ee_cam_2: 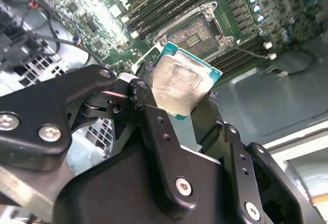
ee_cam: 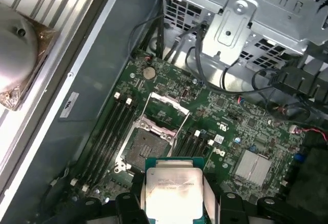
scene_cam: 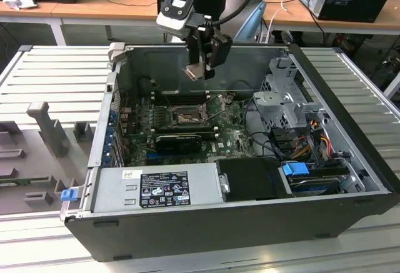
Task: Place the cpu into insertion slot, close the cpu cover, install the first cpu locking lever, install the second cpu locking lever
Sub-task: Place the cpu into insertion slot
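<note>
Cpu [ee_cam_2: 180,83] sits pinched in gripper [ee_cam_2: 173,100] above insertion slot [ee_cam_2: 197,32].

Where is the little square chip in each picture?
Exterior view: the cpu hangs in the hand, above the open computer case.
Second wrist view: the cpu is gripped between the hand's black fingers.
First wrist view: the cpu is close to the camera, the slot beyond it.
Shared landmark: the insertion slot on the green motherboard.

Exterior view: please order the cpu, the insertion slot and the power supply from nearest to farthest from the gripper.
1. cpu, held in the gripper.
2. insertion slot, on the motherboard below.
3. power supply, low in the view.
</note>
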Controlling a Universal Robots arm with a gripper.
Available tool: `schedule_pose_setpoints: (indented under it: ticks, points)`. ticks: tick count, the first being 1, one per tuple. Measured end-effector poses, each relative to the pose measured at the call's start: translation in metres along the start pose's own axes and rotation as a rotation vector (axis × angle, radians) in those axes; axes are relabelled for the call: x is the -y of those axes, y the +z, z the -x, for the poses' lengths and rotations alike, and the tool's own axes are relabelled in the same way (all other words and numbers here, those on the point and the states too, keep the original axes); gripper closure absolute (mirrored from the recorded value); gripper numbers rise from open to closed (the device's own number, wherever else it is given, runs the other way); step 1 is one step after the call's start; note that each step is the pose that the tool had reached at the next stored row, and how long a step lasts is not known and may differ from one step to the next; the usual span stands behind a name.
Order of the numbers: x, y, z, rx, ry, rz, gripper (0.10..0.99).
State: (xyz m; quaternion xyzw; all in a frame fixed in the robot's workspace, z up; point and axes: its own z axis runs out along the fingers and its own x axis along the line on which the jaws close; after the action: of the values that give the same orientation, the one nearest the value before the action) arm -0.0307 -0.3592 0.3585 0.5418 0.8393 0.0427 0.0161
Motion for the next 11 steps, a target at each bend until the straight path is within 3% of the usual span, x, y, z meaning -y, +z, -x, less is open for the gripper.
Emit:
schedule_pose_setpoints:
  ticks: [4, 11]
  points:
    - [0.0000, 0.0009, 0.0000, 0.0075, 0.084, 0.001, 0.549]
    - [0.0007, 0.0084, 0.0002, 0.0085, 0.088, 0.001, 0.549]
